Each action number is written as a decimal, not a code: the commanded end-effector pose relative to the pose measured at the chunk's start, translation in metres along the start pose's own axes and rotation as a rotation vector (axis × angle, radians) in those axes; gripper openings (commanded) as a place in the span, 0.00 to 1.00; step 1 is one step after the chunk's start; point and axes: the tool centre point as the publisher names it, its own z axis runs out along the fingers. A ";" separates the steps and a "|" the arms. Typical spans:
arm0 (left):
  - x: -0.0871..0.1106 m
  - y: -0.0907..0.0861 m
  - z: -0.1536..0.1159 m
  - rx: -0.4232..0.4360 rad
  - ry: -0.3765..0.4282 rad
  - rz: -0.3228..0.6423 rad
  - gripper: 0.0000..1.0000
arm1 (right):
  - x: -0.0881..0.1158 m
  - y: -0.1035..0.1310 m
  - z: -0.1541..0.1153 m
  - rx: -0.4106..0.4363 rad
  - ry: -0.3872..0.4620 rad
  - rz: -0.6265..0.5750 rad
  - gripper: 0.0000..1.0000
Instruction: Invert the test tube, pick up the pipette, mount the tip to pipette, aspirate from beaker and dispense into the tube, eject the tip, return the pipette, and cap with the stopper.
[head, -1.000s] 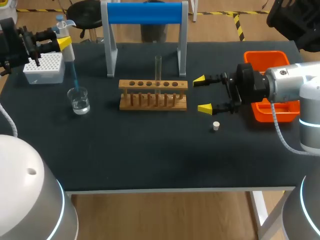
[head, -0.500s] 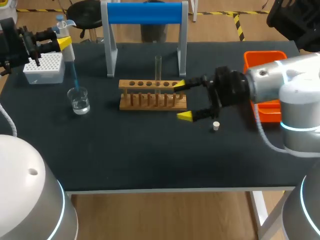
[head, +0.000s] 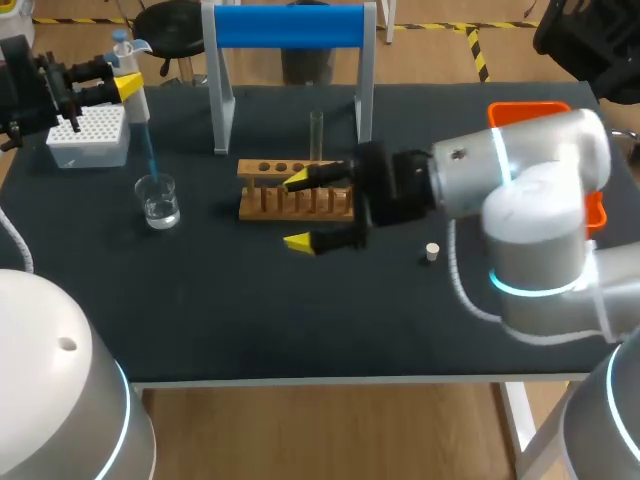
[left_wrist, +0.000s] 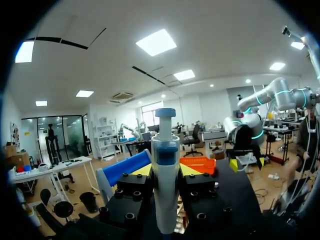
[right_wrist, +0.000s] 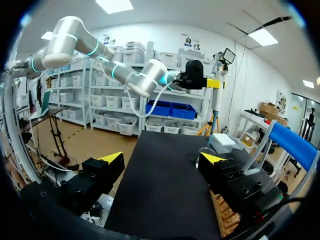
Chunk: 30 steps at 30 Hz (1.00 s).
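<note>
My left gripper (head: 126, 86) is shut on the white pipette (head: 134, 98), held upright at the far left. Its blue tip (head: 150, 158) reaches down into the glass beaker (head: 158, 200). In the left wrist view the pipette (left_wrist: 165, 175) stands between the fingers of this gripper (left_wrist: 165, 171). A test tube (head: 316, 138) stands upright in the wooden rack (head: 262, 190). My right gripper (head: 298, 212) hovers open over the rack's front, with nothing between its fingers (right_wrist: 161, 158). The white stopper (head: 432, 252) lies on the mat to the rack's right.
A white tip box (head: 88, 135) sits beside the beaker at the back left. A blue-topped stand (head: 290, 27) rises behind the rack. An orange tray (head: 535, 113) lies at the right, largely hidden by my right arm.
My right arm has swept left from beside the orange tray to over the rack, its gripper staying open. The left arm and pipette have not moved.
</note>
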 end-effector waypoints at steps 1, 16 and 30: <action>0.001 0.000 0.001 0.003 -0.004 0.003 0.00 | -0.002 -0.002 0.060 0.045 -0.069 0.005 1.00; 0.001 0.000 0.001 0.003 -0.004 0.003 0.00 | -0.040 -0.027 0.110 0.116 -0.224 0.134 1.00; 0.001 0.000 0.001 0.003 -0.004 0.003 0.00 | -0.064 -0.044 0.139 0.136 -0.286 0.150 1.00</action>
